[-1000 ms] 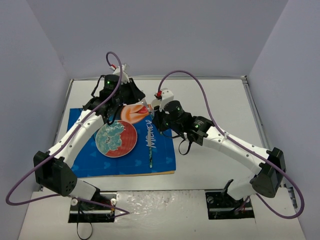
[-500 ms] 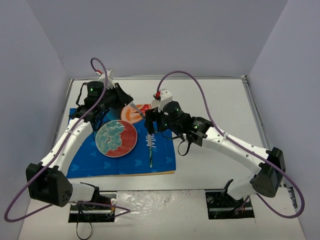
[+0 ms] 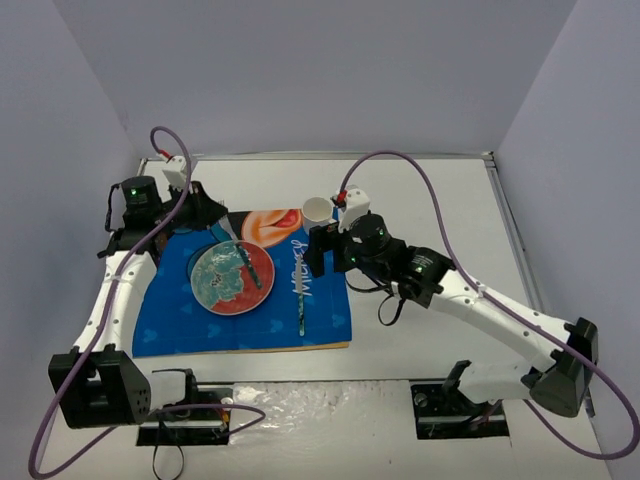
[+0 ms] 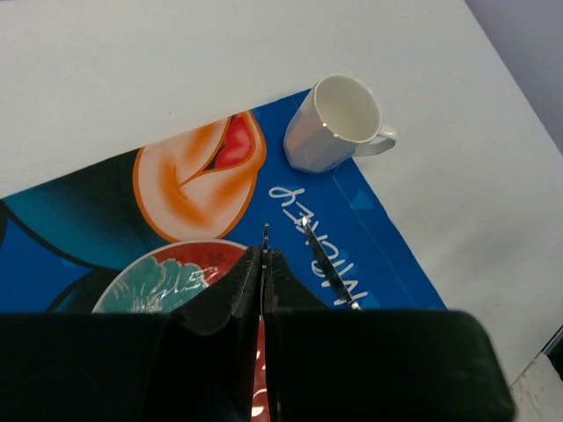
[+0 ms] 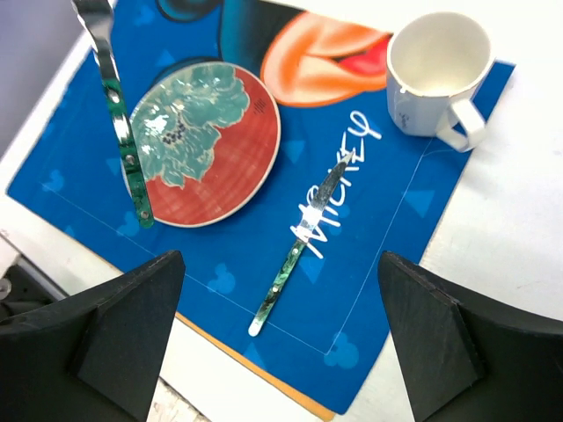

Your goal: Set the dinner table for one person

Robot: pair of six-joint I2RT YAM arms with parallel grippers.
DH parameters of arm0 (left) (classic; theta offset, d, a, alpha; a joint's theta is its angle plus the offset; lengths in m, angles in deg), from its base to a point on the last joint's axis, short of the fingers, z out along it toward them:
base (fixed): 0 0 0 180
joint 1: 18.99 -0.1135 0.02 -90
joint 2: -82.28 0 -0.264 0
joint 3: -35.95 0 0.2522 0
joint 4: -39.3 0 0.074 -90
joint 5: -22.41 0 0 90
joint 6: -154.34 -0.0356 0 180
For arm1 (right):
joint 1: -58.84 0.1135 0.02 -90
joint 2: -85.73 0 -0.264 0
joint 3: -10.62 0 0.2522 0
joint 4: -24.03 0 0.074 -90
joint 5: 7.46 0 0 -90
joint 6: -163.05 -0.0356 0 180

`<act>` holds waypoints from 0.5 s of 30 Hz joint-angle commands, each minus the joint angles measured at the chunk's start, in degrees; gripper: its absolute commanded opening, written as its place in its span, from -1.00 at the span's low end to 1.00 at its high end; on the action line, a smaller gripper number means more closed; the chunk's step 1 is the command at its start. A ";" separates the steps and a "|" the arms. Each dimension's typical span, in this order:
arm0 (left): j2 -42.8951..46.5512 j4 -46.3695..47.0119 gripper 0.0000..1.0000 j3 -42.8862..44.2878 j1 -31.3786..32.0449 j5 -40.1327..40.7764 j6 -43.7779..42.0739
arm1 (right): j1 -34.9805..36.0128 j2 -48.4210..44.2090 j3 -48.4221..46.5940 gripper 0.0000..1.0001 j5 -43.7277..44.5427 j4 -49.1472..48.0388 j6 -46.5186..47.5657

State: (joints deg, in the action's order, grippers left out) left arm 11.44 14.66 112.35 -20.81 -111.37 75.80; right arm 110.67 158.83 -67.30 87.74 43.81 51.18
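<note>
One placemat, one plate, one mug and two pieces of cutlery on the white dinner table (image 3: 440,200).

Beyond the plate (image 3: 232,280), the left gripper (image 4: 264,259) is pinched tight on the metal end of a green-handled utensil (image 5: 123,141). Its handle slants down over the plate; whether it touches cannot be told. The red and teal plate lies flat on the blue placemat (image 3: 180,310). Just right of the plate, apart from it, a knife (image 5: 303,237) lies on the placemat. Beyond and right of the plate, an upright white mug (image 5: 435,75) stands on the placemat's far corner, its white inside showing. The right gripper (image 5: 281,264) hangs right of the plate, fingers spread wide around nothing. The dinner table lies under the placemat and stretches well to the right of the plate.
</note>
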 commanded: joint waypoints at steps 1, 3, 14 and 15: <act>3.17 3.08 -1.00 -1.04 -3.91 -7.11 -8.93 | -2.38 -7.00 -0.26 0.77 -3.14 1.25 3.19; 3.29 2.36 -1.00 -1.51 -4.81 -7.24 -10.52 | -3.97 -9.33 0.79 0.77 -6.68 2.32 3.94; 2.07 -15.27 -1.00 -2.72 -9.57 -2.04 -31.60 | -11.08 -19.57 5.76 0.78 -17.28 6.97 8.74; 2.15 -15.39 -1.00 -3.37 -11.10 -2.43 -32.38 | -10.71 -19.72 5.73 0.78 -16.94 7.62 9.06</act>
State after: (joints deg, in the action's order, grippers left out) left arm 12.37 3.51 108.66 -27.31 -113.93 53.66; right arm 99.71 140.76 -61.23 74.38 50.81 57.05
